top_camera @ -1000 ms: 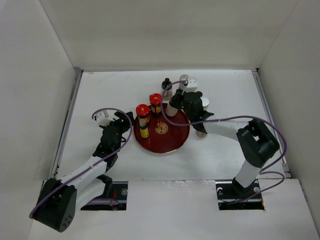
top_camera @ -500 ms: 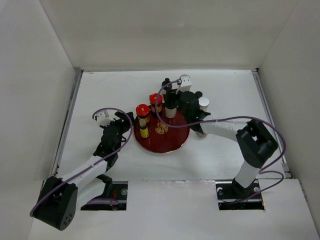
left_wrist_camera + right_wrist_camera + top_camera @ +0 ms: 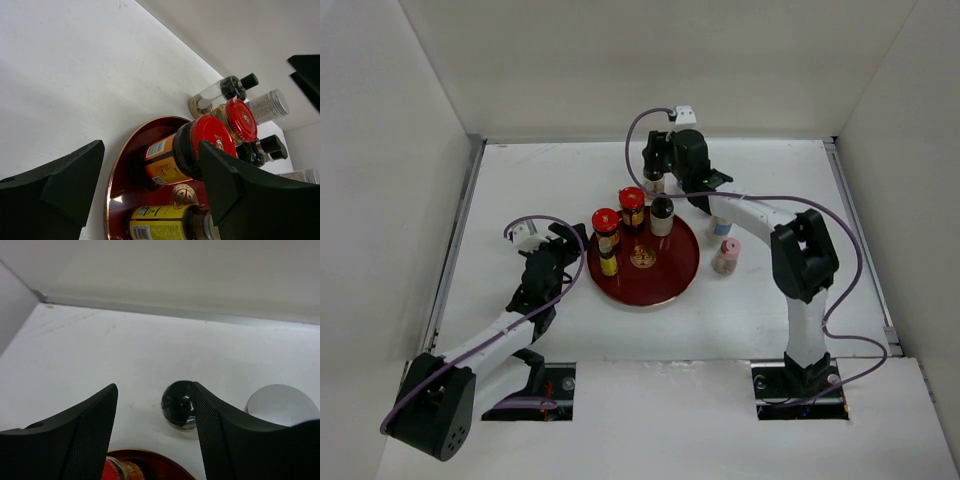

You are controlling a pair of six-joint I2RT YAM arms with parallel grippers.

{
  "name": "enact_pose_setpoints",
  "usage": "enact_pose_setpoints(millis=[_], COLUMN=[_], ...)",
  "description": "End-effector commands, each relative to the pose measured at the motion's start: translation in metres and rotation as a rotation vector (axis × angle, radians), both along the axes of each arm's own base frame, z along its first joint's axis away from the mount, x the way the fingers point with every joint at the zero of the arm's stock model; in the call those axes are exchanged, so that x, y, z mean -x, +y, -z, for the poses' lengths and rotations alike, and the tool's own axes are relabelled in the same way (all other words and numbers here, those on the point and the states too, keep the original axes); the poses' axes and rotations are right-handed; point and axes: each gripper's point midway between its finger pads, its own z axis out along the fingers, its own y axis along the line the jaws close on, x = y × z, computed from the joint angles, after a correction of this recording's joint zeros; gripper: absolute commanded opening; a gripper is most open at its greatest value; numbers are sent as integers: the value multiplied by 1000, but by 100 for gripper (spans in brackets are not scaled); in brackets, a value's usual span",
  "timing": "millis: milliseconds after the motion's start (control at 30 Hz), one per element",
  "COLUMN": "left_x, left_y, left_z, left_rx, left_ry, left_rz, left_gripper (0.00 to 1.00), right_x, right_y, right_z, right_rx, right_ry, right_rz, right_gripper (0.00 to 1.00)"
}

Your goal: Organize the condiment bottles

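Note:
The dark red plate (image 3: 665, 285) holds two red-capped jars (image 3: 606, 222) (image 3: 632, 199), a yellow-labelled bottle (image 3: 608, 263) and a black-capped white bottle (image 3: 662, 215). My right gripper (image 3: 654, 162) is open at the back, above a small black-capped bottle (image 3: 653, 183). In the right wrist view that bottle (image 3: 180, 402) sits between the open fingers, close to the right one, and the gripper (image 3: 154, 387) holds nothing. My left gripper (image 3: 570, 243) is open and empty just left of the plate, facing the nearer red-capped jar (image 3: 200, 145) and the yellow-labelled bottle (image 3: 165, 225).
A blue-banded white bottle (image 3: 722, 228) and a pink bottle (image 3: 726, 256) stand on the table right of the plate. A silver cap (image 3: 282, 405) shows just right of the small black-capped bottle. White walls enclose the table at the back and sides.
My right gripper set the black-capped white bottle on the plate, let go, and moved back over the small black-capped bottle. The left arm has not moved.

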Motion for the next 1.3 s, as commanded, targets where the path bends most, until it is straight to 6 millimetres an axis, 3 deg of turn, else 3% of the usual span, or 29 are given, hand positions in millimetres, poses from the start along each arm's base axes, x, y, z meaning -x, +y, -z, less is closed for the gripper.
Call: enact_pose_setpoints(millis=[0, 300, 600, 767, 933, 1267], left_x=[-2, -2, -4, -2, -3, -3], left_y=[0, 2, 1, 6, 6, 5], left_z=[-12, -13, -11, -14, -11, -11], left_rx=[34, 29, 38, 35, 34, 26], left_ry=[-53, -57, -54, -64, -56, -57], left_rz=[0, -8, -3, -19, -20, -19], left_gripper=[74, 75, 75, 74, 74, 74], right_x=[-8, -25, -39, -42, -43, -9], right_y=[4, 12, 18, 20, 19, 0], right_z=[14, 46, 47, 43, 6, -119], right_rx=[30, 61, 63, 57, -14, -194], right_ry=[59, 103, 69, 60, -4, -234], right_rz=[-21, -32, -17, -18, -6, 4], right_gripper=[66, 61, 49, 36, 31, 31])
